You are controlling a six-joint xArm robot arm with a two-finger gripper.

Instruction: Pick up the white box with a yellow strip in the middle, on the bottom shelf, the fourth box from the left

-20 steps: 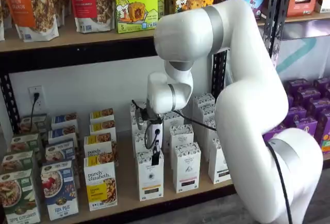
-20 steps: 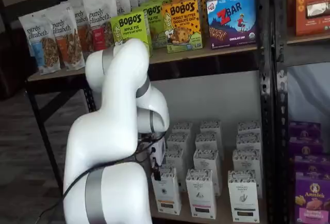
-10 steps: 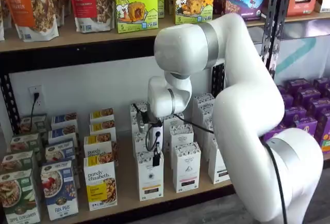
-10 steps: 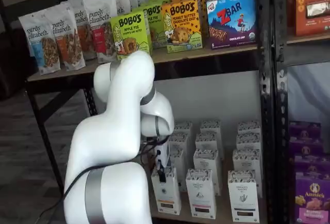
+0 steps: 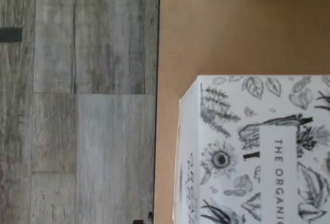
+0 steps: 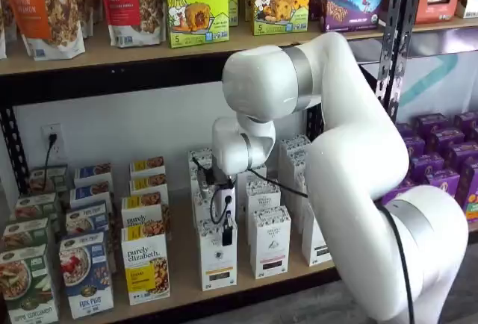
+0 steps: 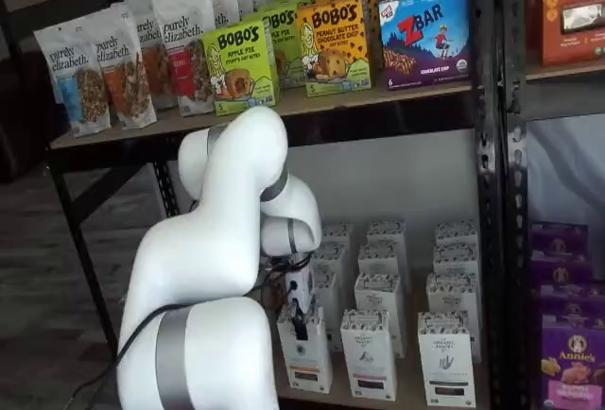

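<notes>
Nearest, the white box (image 6: 217,255) stands at the front of the bottom shelf (image 6: 246,292), just right of a purely elizabeth box (image 6: 146,273); the gripper (image 6: 226,236) hangs at its top; only one dark finger shows side-on, yet the jaws stand wide, nothing held; behind it more white cartons (image 7: 381,289) run back in rows; the wrist view best shows the box's leafy top (image 5: 258,146) and the grey floor (image 5: 77,100) beyond the shelf edge.

White box (image 6: 218,258) under the black fingers (image 6: 226,232), dark speckled top band, yellowish-tan front strip, wrist view showing black botanical line drawings on its white top (image 5: 258,152), pale tan bottom shelf (image 5: 227,38), black front rail, grey wood-grain floor (image 5: 77,105)
</notes>
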